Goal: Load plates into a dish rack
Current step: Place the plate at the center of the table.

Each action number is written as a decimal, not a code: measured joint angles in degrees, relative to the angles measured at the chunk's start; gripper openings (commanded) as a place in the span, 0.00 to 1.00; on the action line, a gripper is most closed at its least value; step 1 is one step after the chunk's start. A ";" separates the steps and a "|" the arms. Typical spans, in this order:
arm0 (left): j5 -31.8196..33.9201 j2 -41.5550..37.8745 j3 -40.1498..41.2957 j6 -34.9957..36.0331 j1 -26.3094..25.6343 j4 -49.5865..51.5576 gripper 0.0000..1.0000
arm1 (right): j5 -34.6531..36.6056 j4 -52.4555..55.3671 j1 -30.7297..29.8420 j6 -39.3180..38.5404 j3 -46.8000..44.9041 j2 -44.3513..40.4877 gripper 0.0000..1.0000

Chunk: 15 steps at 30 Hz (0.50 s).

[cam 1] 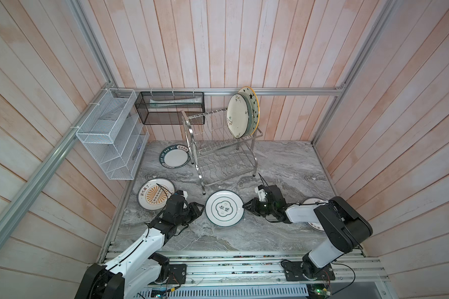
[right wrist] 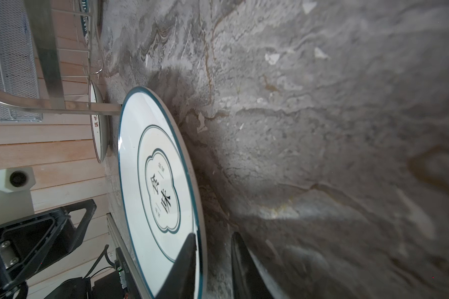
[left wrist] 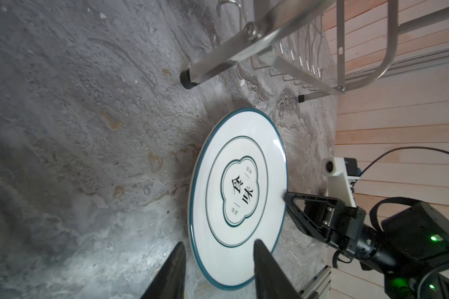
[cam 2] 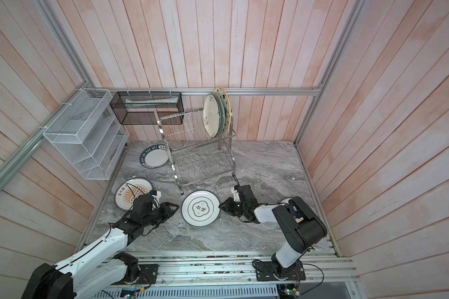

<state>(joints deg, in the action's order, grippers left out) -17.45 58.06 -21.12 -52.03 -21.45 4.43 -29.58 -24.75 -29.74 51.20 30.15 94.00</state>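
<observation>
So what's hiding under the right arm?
A plate, lying on the table. Only bits of its rim show; the arm covers the middle, so its pattern cannot be seen.

I note both top views look steeply down from high over the near side, taking in the whole counter and back wall, while each wrist camera sits low and close, facing the other across the shared teal-rimmed plate.
</observation>
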 measured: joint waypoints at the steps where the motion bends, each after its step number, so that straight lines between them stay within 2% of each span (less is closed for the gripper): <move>1: 0.04 0.94 0.00 0.04 0.00 -0.15 0.44 | -0.39 -0.57 0.17 -0.17 0.00 0.46 0.27; 15: -0.26 13.49 0.02 1.70 -1.92 -8.48 0.43 | -5.64 -9.44 0.63 -0.20 0.11 5.64 0.32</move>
<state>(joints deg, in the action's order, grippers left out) -17.72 71.55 -21.10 -50.33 -23.38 -4.05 -35.22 -34.20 -29.10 51.00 30.26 99.63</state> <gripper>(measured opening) 0.431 0.314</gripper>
